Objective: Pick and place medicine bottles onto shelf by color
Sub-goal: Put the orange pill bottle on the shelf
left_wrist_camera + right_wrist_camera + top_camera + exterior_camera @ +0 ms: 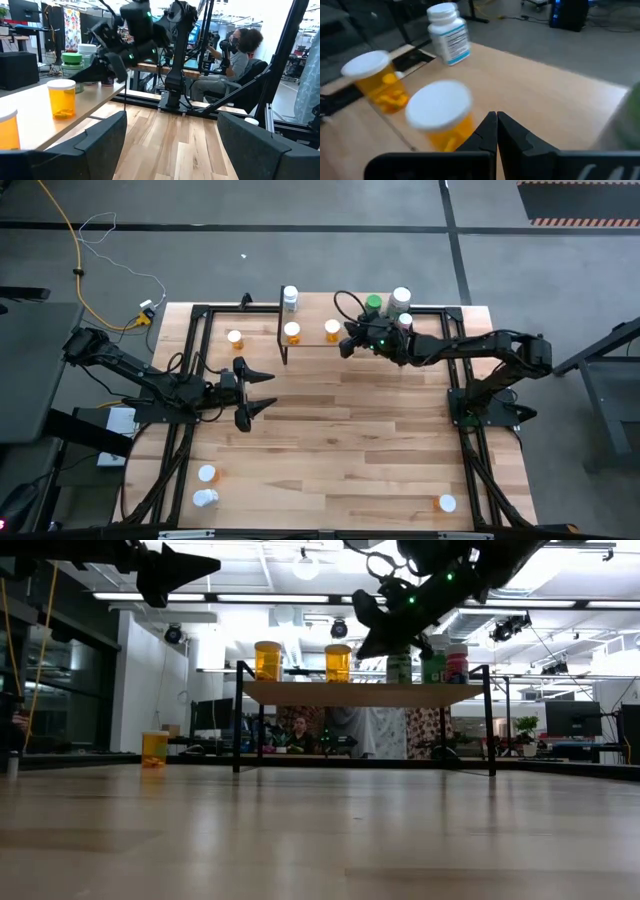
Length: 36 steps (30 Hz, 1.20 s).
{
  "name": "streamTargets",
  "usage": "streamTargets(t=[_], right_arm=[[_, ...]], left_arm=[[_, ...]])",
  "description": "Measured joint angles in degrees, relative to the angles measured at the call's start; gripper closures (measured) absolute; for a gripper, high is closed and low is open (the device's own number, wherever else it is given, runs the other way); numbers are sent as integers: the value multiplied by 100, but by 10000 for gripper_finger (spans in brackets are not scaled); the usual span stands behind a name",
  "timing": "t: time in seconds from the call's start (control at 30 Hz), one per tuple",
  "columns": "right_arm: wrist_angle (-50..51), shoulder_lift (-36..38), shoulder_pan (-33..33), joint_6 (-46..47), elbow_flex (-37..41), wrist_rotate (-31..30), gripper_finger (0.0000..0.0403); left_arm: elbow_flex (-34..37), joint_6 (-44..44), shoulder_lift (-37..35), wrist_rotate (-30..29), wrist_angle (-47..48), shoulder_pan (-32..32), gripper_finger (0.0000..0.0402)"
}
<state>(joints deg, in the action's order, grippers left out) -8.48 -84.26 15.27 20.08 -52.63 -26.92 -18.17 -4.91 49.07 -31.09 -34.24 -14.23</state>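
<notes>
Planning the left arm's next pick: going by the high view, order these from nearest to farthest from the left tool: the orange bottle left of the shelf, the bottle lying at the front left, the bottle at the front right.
From the left tool:
1. Orange bottle, behind it, left of the shelf.
2. Lying bottle, front left.
3. Front-right bottle, across the table.

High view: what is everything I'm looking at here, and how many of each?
Table: one, light wood, black frame.
Shelf: one, light wood, table's back edge.
Orange bottles: five; two on shelf, one left of it, one front-left, one front-right.
White bottles: three; shelf's left end, right end, front-left.
Green bottle: one, shelf right.
Pinkish bottle: one, shelf right.
Left gripper: open, above table.
Right gripper: shut, above shelf.
</notes>
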Motion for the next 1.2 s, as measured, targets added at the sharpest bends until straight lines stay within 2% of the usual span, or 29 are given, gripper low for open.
streamTargets(t=[0.2, 0.33, 0.73, 1.2], right_arm=[[2432, 105, -29, -631, -895, -229, 403], [3009, -76, -153, -930, -1077, 34, 403], [1805, -903, -205, -1353, -1028, 215, 403], [626, -959, -96, -976, -1028, 974, 403]], left_arm=[[0, 60, 1, -32, -11, -1, 100], [0, 54, 1, -50, -22, 1, 100], [0, 43, 1, -66, -9, -1, 100], [0, -24, 1, -65, -11, -1, 100]])
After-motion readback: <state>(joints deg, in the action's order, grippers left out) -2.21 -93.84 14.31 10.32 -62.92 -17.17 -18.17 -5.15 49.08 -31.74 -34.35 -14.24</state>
